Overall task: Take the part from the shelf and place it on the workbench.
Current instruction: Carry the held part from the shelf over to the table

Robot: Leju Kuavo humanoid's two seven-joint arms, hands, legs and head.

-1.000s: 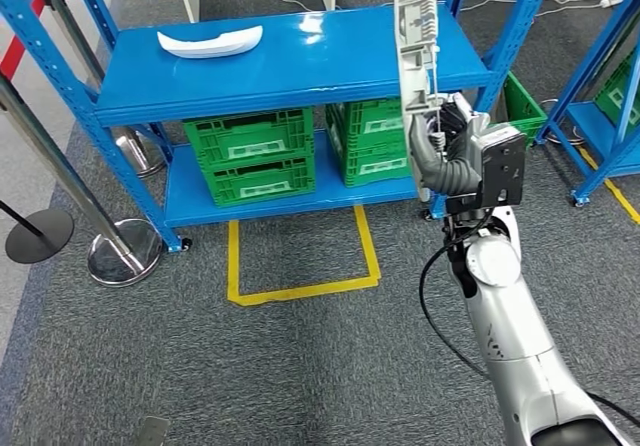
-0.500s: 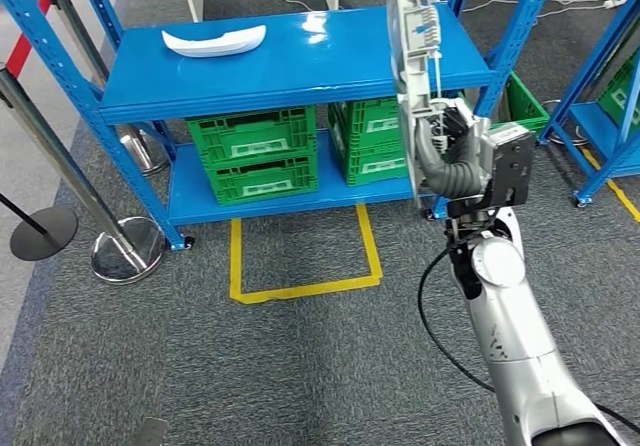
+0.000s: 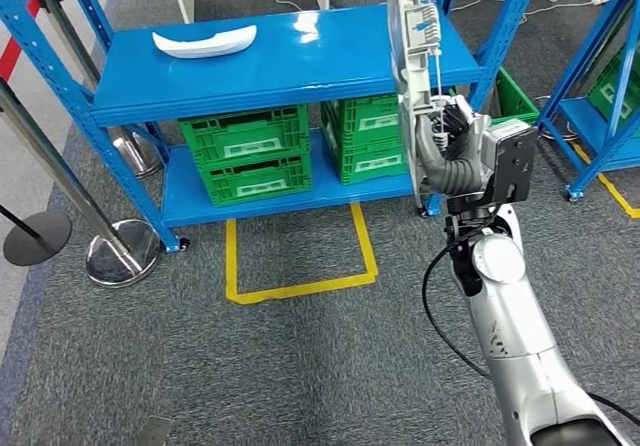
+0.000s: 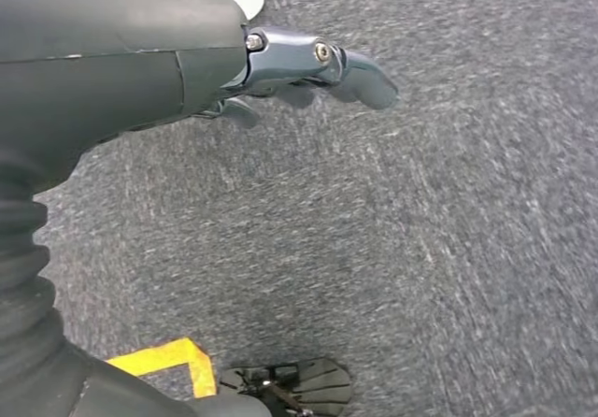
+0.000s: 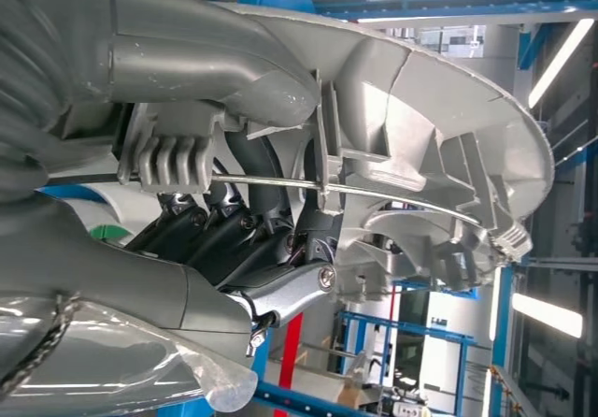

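Note:
My right hand (image 3: 445,146) grips a long grey-white plastic part (image 3: 413,56) and holds it upright in front of the blue shelf (image 3: 287,71). The right wrist view shows the part's ribbed inner side (image 5: 423,155) up close, with my fingers (image 5: 233,230) wrapped around it. A second white part (image 3: 204,41) lies on the shelf's top board at the left. My left hand (image 4: 282,71) hangs over grey carpet, fingers stretched out, holding nothing.
Green crates (image 3: 249,151) sit on the lower shelf board. A yellow square (image 3: 298,251) is taped on the carpet before the shelf. Steel posts with round bases (image 3: 121,251) stand at the left. Another blue rack (image 3: 604,86) stands at the right.
The whole view has shifted slightly, so the camera moved. My right hand has tilted the held part a little and drawn it slightly closer.

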